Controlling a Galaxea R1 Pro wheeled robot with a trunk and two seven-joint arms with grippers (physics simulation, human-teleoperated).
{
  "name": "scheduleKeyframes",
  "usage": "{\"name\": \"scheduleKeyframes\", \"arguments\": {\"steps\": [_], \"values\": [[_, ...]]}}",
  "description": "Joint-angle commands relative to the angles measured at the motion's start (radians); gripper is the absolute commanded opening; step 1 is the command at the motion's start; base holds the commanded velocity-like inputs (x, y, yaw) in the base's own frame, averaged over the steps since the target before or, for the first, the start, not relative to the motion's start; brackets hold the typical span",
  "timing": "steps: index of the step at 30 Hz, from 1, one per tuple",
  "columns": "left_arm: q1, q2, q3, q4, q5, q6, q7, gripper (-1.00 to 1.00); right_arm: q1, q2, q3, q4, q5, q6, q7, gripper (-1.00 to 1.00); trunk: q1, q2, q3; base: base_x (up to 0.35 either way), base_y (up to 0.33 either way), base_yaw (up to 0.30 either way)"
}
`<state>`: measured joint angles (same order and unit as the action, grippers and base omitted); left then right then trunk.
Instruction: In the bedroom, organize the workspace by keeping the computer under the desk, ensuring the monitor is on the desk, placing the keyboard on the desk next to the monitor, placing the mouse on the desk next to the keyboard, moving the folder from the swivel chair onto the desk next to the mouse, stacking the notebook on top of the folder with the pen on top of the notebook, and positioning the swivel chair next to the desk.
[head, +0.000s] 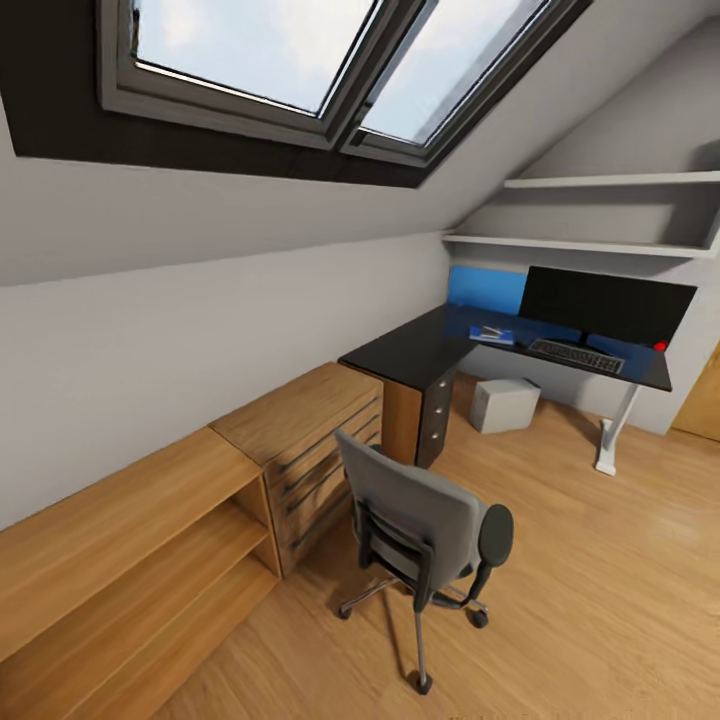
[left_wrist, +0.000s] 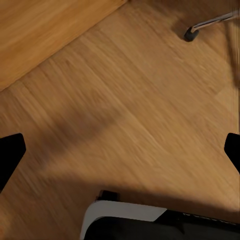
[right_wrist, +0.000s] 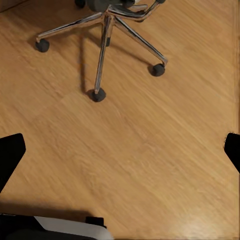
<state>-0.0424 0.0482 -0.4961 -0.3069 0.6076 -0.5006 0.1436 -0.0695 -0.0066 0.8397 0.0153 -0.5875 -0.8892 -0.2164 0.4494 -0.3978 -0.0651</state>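
The grey swivel chair (head: 420, 525) stands on the wood floor with its back to me, well short of the desk (head: 410, 352). On the black desk top are the monitor (head: 606, 306), with the keyboard (head: 575, 356) in front of it. A flat blue folder (head: 492, 335) lies left of the keyboard with something small on it. I cannot make out the notebook, pen or mouse. The grey computer (head: 503, 403) sits on the floor under the desk. My left gripper (left_wrist: 120, 150) is open over bare floor near a chair castor (left_wrist: 190, 34). My right gripper (right_wrist: 120, 150) is open over the floor near the chair's chrome base (right_wrist: 106, 35).
Low wooden shelving (head: 150, 540) and a wooden drawer unit (head: 310, 430) run along the left wall under the sloped ceiling and skylights. A blue panel (head: 485, 288) backs the desk. A small red thing (head: 660, 346) sits at the desk's right end. Open floor lies right of the chair.
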Motion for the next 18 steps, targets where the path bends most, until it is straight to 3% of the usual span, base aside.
{"name": "scheduleKeyframes", "arguments": {"steps": [1,18], "values": [[-0.001,0.001,-0.009,-0.001,0.003,-0.003,0.008,1.0,-0.001,0.0,0.009,0.002,-0.002,-0.002,-0.006,1.0,0.001,-0.002,-0.002,0.007,0.021,-0.28],[-0.001,0.001,-0.009,-0.001,0.003,-0.003,0.008,1.0,-0.001,0.0,0.009,0.002,-0.002,-0.002,-0.006,1.0,0.001,-0.002,-0.002,0.001,0.004,-0.28]]}}
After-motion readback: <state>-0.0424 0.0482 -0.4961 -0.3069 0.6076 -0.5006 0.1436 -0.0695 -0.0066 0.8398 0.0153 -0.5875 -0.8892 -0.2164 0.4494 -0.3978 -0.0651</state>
